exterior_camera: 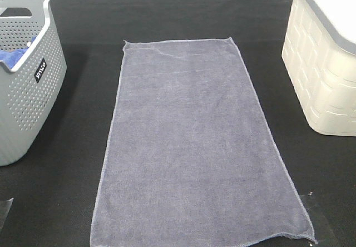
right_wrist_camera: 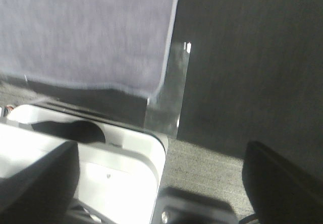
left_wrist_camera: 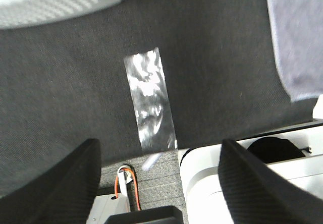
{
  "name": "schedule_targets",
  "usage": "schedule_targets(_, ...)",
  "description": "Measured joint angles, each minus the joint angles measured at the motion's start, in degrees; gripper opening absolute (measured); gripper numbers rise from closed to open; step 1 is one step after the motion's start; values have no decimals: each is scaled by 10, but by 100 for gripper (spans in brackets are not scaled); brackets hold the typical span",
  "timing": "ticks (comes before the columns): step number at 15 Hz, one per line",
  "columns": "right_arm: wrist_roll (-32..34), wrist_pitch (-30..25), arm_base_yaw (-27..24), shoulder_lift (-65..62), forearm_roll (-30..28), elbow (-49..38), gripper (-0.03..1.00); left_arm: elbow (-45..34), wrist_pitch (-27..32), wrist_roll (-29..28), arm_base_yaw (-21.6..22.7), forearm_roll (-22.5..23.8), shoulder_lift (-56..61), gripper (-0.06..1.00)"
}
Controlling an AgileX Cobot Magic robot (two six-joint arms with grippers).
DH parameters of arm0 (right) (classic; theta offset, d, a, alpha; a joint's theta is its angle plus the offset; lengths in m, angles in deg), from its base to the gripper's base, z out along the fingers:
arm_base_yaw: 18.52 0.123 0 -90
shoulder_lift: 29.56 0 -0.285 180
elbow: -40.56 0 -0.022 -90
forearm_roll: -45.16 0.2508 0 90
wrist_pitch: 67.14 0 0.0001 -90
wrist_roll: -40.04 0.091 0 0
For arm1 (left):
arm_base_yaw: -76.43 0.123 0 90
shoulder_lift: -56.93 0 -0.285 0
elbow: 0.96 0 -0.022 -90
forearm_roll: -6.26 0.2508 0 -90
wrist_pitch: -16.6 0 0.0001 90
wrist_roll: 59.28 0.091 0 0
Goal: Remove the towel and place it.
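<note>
I see left gripper (left_wrist_camera: 159, 183): two broad black fingers (left_wrist_camera: 60, 183), fine woven texture, rounded tips | below them a grey bracket with orange and white wires (left_wrist_camera: 126, 181) | right gripper (right_wrist_camera: 159, 183): same black fingers (right_wrist_camera: 282, 183), blurred | dark mount with a small bright screw (right_wrist_camera: 164, 215) between them
</note>
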Motion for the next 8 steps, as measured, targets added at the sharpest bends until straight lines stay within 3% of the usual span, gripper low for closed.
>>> schedule_targets(4,0,9,0,-186,0,-124,82,-105,-17,31,0,0,133,63)
schedule_targets(8,-1,77,0,-332,-10,-154,82,-116,-36,133,0,-61,267,63)
